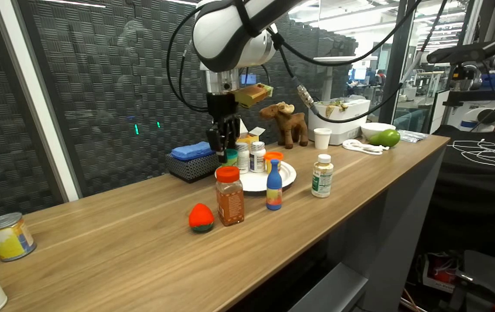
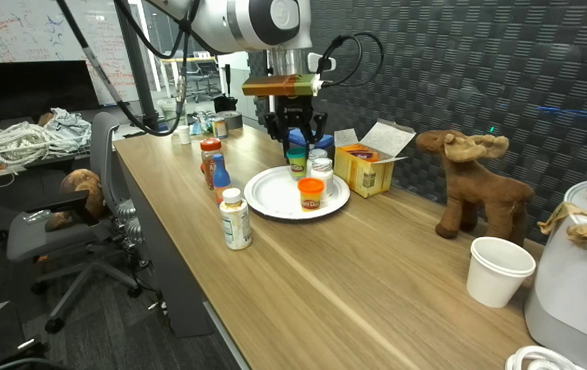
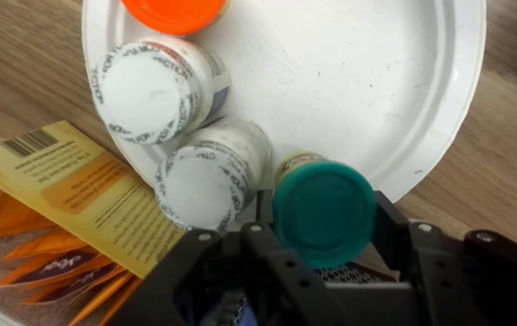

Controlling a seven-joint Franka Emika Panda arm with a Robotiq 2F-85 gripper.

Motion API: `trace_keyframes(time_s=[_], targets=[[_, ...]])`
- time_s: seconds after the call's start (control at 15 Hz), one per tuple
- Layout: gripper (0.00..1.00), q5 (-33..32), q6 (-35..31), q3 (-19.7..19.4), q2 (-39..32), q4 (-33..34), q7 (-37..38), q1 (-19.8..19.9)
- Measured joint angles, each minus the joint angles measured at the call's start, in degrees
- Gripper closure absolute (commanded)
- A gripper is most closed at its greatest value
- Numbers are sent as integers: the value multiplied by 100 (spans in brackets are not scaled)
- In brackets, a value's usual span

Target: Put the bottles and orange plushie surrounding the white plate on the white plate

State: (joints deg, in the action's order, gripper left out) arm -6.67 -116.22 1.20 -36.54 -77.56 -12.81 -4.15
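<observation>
One green-lidded tub (image 3: 324, 213), low and right of centre in the wrist view, gripped by the fingers (image 3: 390, 228) over the white plate (image 3: 349, 95); base contact unclear; best seat it flat, then spread gently, since the white-topped bottle (image 3: 202, 188) just left could be nudged.

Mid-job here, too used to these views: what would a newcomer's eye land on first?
Most likely the end effector, closed on the green-lidded tub near the edge of the white plate. After that, the vivid orange plushie on the table beside the red-lidded jar in an exterior view. The brown plush moose, standing beside the white paper cup, would probably draw a look too.
</observation>
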Motion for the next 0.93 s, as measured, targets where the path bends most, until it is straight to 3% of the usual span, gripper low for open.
trace_keyframes(time_s=[0.07,0.13,0.4,0.93], targets=[[58,0,0,3,0,-4,-44,16],[30,0,0,8,0,-11,-85,30],[1,0,-1,32,0,-44,-218,67],[0,0,-7,76,3,-55,-325,108]])
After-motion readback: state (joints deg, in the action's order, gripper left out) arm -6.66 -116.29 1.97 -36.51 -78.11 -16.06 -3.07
